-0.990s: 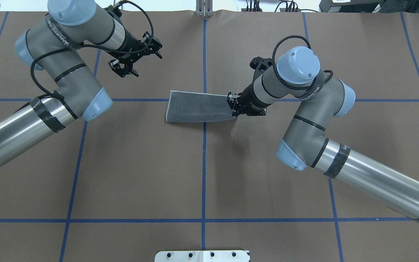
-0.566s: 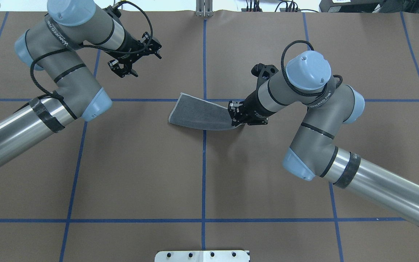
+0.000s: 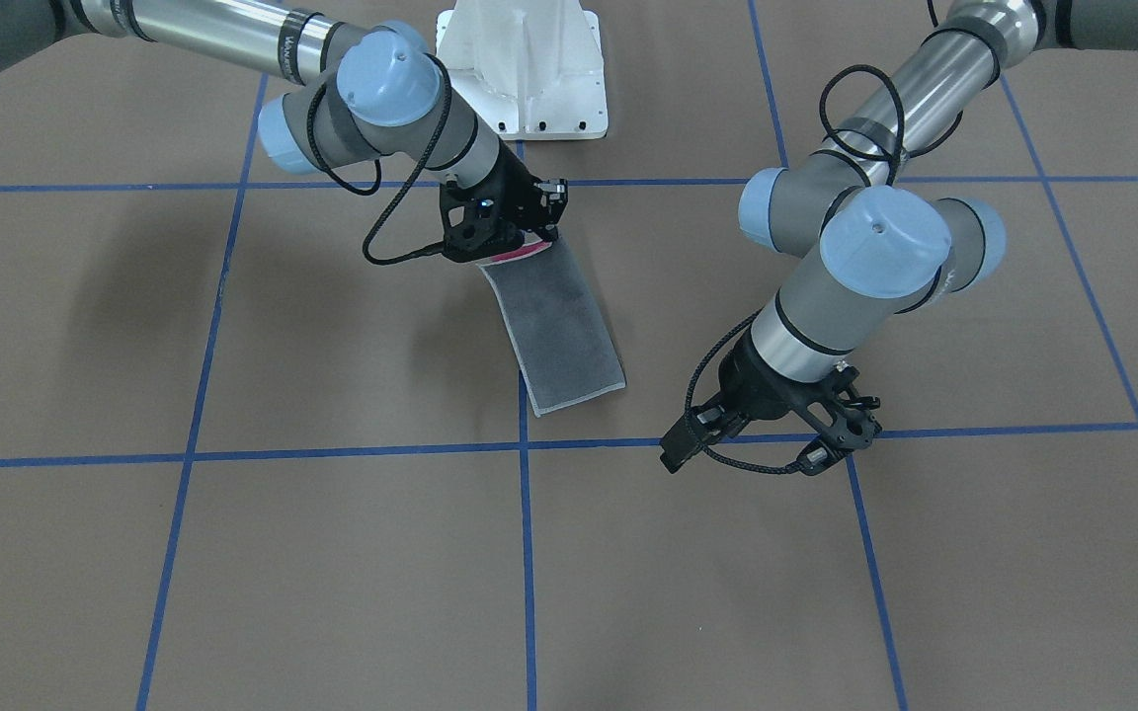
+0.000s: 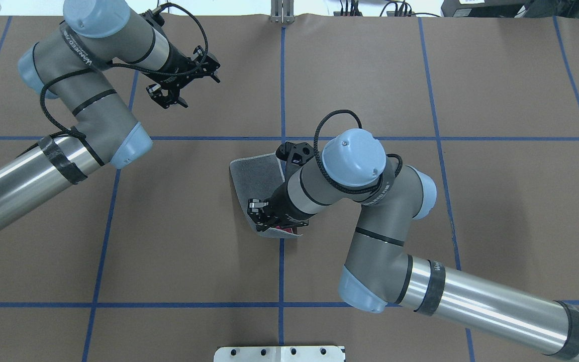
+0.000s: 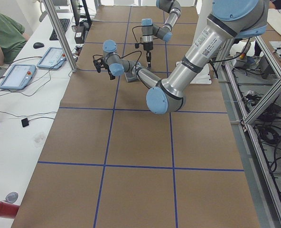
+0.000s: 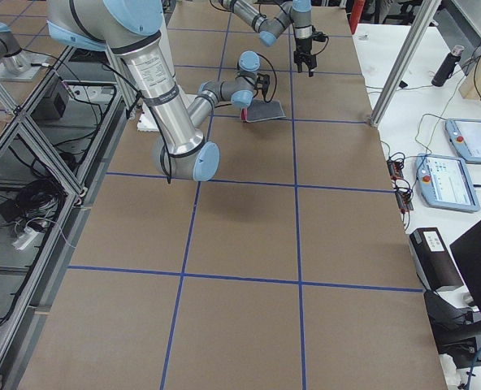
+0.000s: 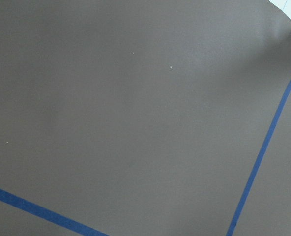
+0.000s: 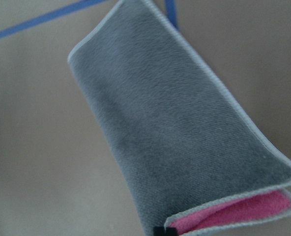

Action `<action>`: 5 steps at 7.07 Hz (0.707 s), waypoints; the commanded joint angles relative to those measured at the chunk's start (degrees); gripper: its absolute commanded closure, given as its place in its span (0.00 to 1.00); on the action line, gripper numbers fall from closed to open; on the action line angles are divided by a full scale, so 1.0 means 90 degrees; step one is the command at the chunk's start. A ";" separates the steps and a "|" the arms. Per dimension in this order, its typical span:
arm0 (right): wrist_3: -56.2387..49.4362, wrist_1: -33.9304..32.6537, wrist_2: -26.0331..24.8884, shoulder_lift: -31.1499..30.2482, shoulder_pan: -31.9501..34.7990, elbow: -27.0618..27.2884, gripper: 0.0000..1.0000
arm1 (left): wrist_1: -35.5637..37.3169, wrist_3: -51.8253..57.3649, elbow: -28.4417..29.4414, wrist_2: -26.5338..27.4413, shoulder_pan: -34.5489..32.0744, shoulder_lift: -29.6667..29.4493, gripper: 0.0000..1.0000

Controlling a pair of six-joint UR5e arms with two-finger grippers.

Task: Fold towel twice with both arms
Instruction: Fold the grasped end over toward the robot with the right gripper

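One towel (image 3: 564, 336), one left arm (image 3: 865, 257), one right arm (image 3: 401, 118).

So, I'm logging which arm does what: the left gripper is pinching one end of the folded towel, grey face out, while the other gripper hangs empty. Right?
Not quite: it is the right gripper that pinches the towel, as the overhead exterior view shows. The left gripper is the empty one.

Your left arm (image 4: 93, 100) and right arm (image 4: 377, 251) are twins: shiny silver tubes, matte grey joint housings, rounded light blue caps (image 4: 354, 154) with a tiny dot on top. Black bands (image 4: 432, 287) wrap the tubes, black braided cables (image 4: 339, 111) loop at each wrist, white-lettered straps (image 4: 79, 48) too. White pedestal base (image 3: 525, 69) with bolt holes.
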 commanded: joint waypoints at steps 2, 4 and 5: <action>0.0031 0.0004 -0.0246 0.0670 -0.0124 -0.0628 1.00 | -0.0027 0.0044 -0.0005 0.0000 -0.0002 0.0071 0.00; 0.0031 0.0024 -0.0246 0.0779 -0.0124 -0.0736 1.00 | -0.0027 0.0044 -0.0005 0.0000 0.0008 0.0071 0.00; 0.0040 0.0024 -0.0255 0.0798 -0.0115 -0.0736 1.00 | -0.0037 0.0044 0.0004 0.0010 0.0008 0.0071 0.00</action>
